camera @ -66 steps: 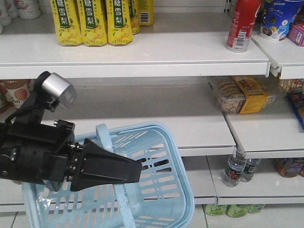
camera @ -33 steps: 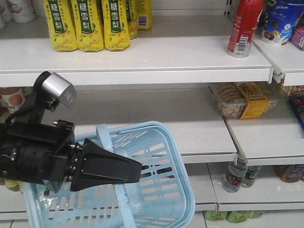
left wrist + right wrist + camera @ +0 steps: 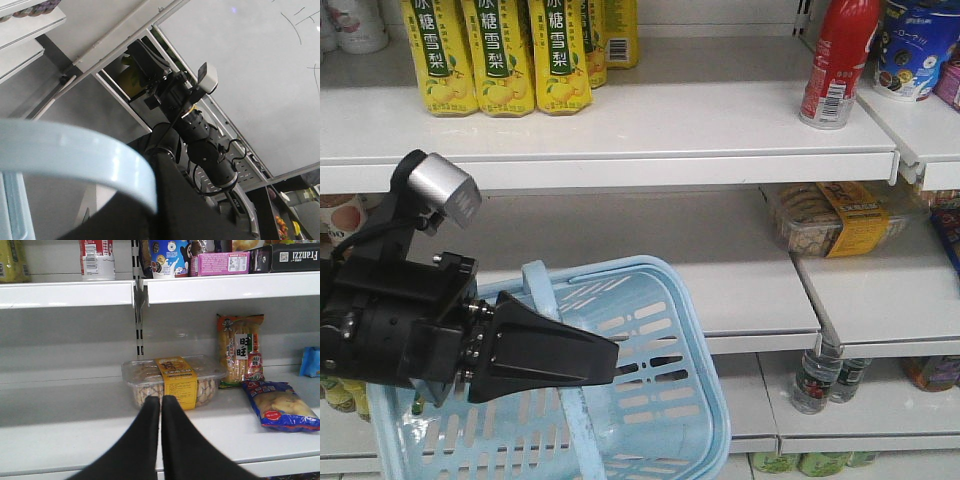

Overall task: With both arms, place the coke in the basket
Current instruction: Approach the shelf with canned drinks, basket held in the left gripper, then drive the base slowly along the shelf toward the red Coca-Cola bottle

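The coke (image 3: pixel 835 60), a red-labelled bottle, stands on the top shelf at the right; its base also shows in the right wrist view (image 3: pixel 97 260). The light blue basket (image 3: pixel 660 400) hangs tilted at the lower left, in front of the shelves. My left gripper (image 3: pixel 608 356) is shut on the basket's swing handle (image 3: pixel 542 290), which crosses the left wrist view (image 3: pixel 75 155) as a pale blue band. My right gripper (image 3: pixel 161 400) is shut and empty, low before the middle shelf, pointing at a biscuit tray (image 3: pixel 172 380) below the coke.
Yellow pear drink bottles (image 3: pixel 500 55) stand top left. A blue cup (image 3: pixel 920 40) is right of the coke. The biscuit tray (image 3: pixel 830 215) lies on the middle shelf, with snack packs (image 3: pixel 240 350) and a blue bag (image 3: pixel 280 405) beside it. Small bottles (image 3: pixel 815 375) stand below.
In the front view the shelves and goods sit a little lower than before. My left arm and the basket keep the same place in the frame.
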You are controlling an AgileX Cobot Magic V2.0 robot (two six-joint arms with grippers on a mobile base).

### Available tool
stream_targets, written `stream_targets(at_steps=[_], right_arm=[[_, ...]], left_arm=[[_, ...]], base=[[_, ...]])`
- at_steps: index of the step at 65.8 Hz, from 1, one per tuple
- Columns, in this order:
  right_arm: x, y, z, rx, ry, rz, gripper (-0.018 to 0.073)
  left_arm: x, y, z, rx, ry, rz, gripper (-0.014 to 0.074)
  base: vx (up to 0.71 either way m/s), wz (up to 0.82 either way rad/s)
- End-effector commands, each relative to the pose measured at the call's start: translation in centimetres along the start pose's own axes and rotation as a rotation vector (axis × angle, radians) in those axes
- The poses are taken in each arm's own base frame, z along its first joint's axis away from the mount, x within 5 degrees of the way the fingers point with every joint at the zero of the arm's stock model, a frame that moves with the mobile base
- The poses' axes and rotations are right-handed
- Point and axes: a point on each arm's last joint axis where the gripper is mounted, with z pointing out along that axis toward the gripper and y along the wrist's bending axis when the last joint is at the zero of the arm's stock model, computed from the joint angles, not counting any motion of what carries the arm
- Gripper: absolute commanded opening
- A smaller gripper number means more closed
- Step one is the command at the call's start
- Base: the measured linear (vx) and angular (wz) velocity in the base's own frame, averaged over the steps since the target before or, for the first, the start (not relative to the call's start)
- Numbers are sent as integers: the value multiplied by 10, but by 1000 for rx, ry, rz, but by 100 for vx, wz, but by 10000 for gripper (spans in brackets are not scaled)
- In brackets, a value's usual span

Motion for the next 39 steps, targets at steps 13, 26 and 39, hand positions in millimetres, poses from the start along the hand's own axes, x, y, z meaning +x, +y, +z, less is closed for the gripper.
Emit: stream_targets(at_steps=[13,26,39], right_arm=[[-5,0,-1,0,-78,-17,-2],[-5,0,-1,0,-78,-17,-2],[-5,0,-1,0,-78,-17,-2]], left_arm=[[-5,-21,-4,102,-42,27,-6],[-5,-21,-4,102,-42,27,-6],[-5,-21,-4,102,-42,27,-6]], base=[[2,-1],[2,0],[1,0]])
